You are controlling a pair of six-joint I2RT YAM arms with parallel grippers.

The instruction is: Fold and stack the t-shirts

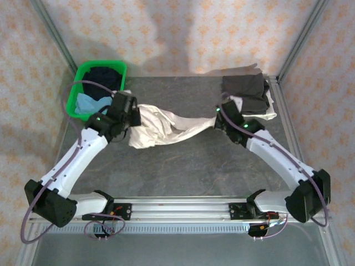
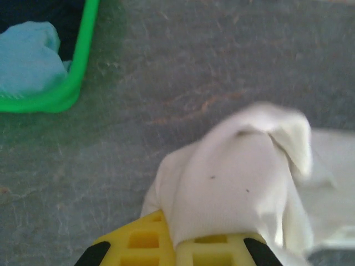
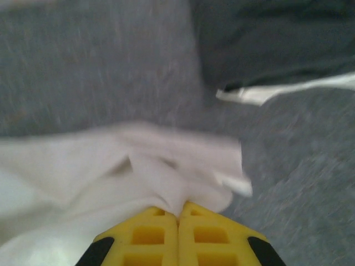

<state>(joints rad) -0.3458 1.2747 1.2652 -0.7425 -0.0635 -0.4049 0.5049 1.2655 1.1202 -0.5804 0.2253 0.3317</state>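
Item: off-white t-shirt, bunched and twisted into a sagging band across the far half of the table, running from nine o'clock to three o'clock in the top view. It droops lowest toward its nine-o'clock end. Holders: the left gripper is pinched on the nine-o'clock end, with cloth rising out of its pressed-together yellow fingers in the left wrist view. The right gripper is pinched on the three-o'clock end, jaws together on a fold of the same shirt. Other stock: a dark grey t-shirt lies folded at one o'clock, with a white cloth edge showing beneath it. A light blue t-shirt and a dark navy t-shirt sit in the green basket at ten o'clock. Step in hand, as judged: the shirt has been gripped at both ends and is ready to be spread before folding. Next move, as judged: draw the two ends apart and toward six o'clock, so the cloth untwists and lies flat on bare table, well short of the folded pile. Pulling unevenly would likely leave it creased.
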